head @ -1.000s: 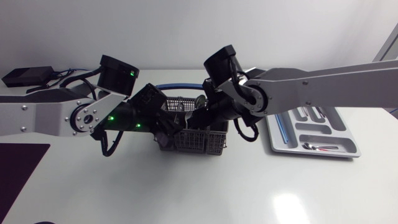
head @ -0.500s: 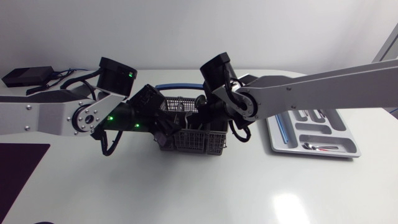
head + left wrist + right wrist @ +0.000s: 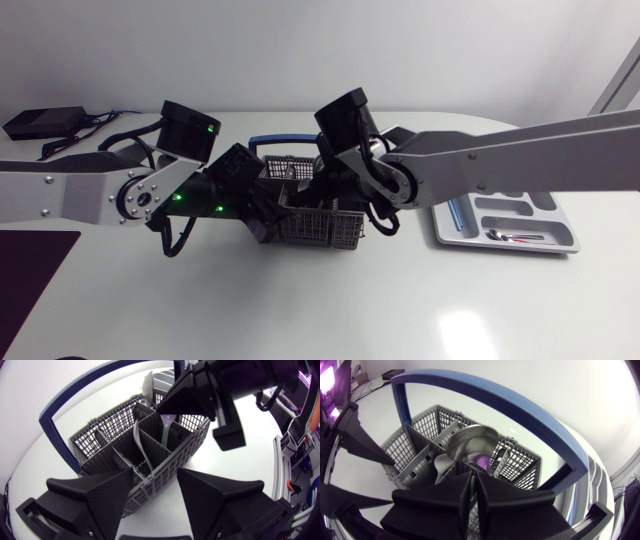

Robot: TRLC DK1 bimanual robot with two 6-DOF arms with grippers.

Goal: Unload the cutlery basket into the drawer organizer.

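The grey mesh cutlery basket with a blue hoop handle stands mid-table. My left gripper clamps the basket's left end; in the left wrist view its fingers straddle the basket's near corner. My right gripper reaches down into the basket. It is shut on a steel spoon just below the bowl, which stands up ahead of the fingertips. Another utensil leans in a middle compartment. The grey drawer organizer lies to the right.
In the organizer lie a spoon and a blue-handled piece. A black box with cables sits at the back left. A dark mat covers the front left corner.
My right arm has moved only slightly and its fingers have closed on the spoon. The left arm has shifted only slightly; the basket stays in place.
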